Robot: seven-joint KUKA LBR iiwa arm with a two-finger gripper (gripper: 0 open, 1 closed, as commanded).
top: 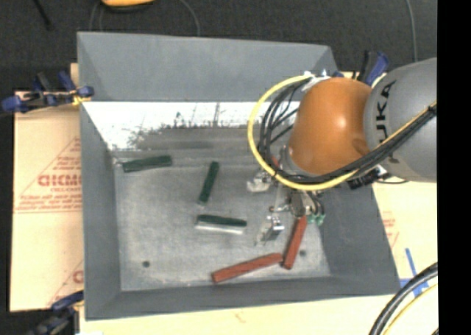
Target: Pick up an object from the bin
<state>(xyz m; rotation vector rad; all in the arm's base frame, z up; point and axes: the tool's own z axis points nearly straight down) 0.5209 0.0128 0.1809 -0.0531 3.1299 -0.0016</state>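
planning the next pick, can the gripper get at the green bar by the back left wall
Probably yes: the green bar lies alone, nothing on it, though the sloped wall beside it may crowd the gripper.

1. The arm's orange cover [331, 131] hides the far right corner of the bin [99, 201].
2. The far end of the right red-brown bar [294, 247] lies hidden under the hand [274, 227].
3. A near-left dark speck [146, 264] is too small to identify.

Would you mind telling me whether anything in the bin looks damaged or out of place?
Nothing stands out. The three dark green bars and two red-brown bars lie loose on the bin floor, none visibly broken; only dark scuffs mark the back wall.
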